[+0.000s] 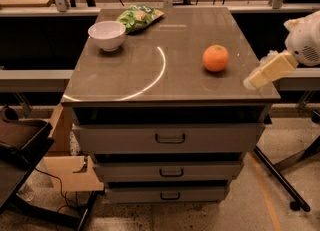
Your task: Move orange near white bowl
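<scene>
The orange [216, 58] sits on the right side of the grey cabinet top [150, 75]. The white bowl [107, 35] stands at the back left of the top, far from the orange. My gripper [256, 79] reaches in from the right edge of the view, its cream-coloured tip over the cabinet's right front corner, to the right of the orange and a little nearer the front. It is not touching the orange.
A green snack bag [139, 17] lies at the back of the top, just right of the bowl. The cabinet has three drawers [170, 138] in front. A cardboard box [70, 167] and a dark bin [20, 140] stand at the lower left.
</scene>
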Motion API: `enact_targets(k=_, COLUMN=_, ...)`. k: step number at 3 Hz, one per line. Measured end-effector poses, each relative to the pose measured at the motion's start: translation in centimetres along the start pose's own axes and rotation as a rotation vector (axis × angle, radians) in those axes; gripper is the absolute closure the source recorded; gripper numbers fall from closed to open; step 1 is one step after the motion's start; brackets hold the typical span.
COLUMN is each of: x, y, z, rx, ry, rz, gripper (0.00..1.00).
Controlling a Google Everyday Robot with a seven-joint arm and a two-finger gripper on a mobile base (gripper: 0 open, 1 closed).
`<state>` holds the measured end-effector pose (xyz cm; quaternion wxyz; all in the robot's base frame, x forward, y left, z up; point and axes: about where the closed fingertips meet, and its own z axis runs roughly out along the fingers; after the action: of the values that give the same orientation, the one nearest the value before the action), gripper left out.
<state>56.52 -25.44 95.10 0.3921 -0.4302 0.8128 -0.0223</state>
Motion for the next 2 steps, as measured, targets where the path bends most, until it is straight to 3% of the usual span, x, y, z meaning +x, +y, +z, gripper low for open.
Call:
enact_targets(k=1, x=-1.48, y=-2.92, z=1.66, rx=0.101, ry=-0.075, rz=0.063, gripper=0.00)
enact_targets(k=2, x=-1.49, y=-2.91, z=1.66, rx=0.101, ry=-0.075, rz=0.063, gripper=0.00)
